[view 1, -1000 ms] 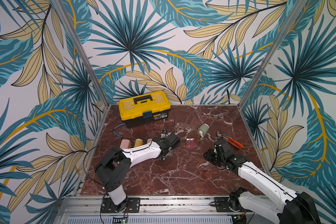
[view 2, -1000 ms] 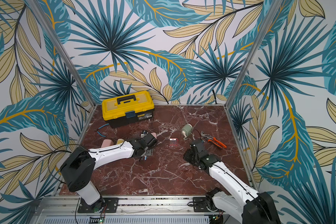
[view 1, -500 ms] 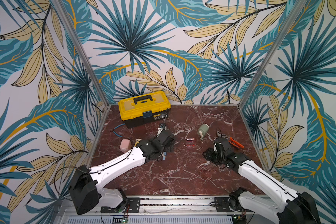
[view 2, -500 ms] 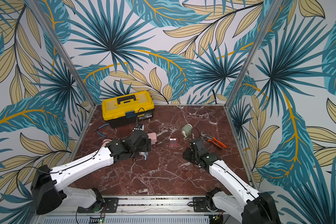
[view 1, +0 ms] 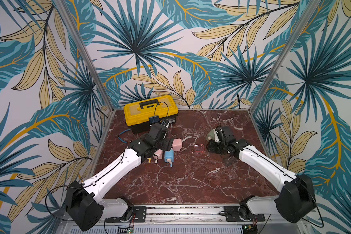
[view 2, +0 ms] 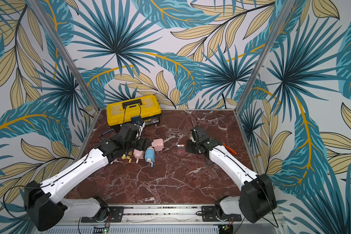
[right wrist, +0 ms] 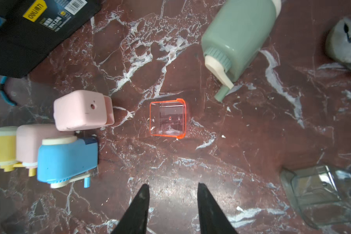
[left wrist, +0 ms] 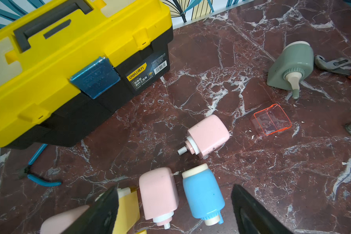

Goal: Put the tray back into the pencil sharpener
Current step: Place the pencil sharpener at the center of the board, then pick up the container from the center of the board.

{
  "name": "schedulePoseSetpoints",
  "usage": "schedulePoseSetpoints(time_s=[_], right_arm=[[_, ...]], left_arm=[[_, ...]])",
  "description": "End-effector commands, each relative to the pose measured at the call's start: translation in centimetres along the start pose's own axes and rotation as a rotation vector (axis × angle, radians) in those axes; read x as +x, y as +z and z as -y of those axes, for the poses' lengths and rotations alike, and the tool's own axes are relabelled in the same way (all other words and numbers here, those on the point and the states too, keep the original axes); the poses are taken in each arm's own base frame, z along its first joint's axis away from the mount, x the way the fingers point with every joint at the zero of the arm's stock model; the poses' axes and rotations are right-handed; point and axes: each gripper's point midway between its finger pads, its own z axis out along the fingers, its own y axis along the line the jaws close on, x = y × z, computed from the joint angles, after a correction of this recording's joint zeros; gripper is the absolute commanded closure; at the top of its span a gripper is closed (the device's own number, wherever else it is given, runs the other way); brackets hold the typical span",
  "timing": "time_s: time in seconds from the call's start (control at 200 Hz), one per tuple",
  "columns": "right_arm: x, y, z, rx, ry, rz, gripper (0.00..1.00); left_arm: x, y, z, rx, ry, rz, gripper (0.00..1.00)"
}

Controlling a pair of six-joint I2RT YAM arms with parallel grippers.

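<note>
One orange tray [right wrist: 167,119] lies just ahead of the right hand [right wrist: 173,184].

Tray [view 1: 199,147] right of pencil sharpener [view 1: 177,144]

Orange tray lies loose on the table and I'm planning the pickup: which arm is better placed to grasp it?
Right, probably. The right gripper, open, points straight at the orange tray; the left gripper, also open, hangs by the blue sharpener, farther away.
</note>
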Motion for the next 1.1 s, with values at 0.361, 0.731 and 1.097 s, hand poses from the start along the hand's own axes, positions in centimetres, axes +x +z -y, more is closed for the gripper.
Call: schedulePoseSetpoints(time_s=[0.361,0.731,1.097], right_arm=[[0.2,7.6,1.7,0.266,-0.027,-0.138,0.62],[0.6,10.7,1.6,0.291,-0.038,-0.181,0.79],[0.7,11.4,1.6,0.295,-0.047,-0.193,0.97]], left_arm=[[-1.5,-2.2,-0.7,0.022,-0.14,0.184,0.11],[-1.0,-2.2,-1.0,0.014,-0.174,0.183,0.11],[-1.0,-2.9,-1.3,0.009,-0.176,0.2,0.11]])
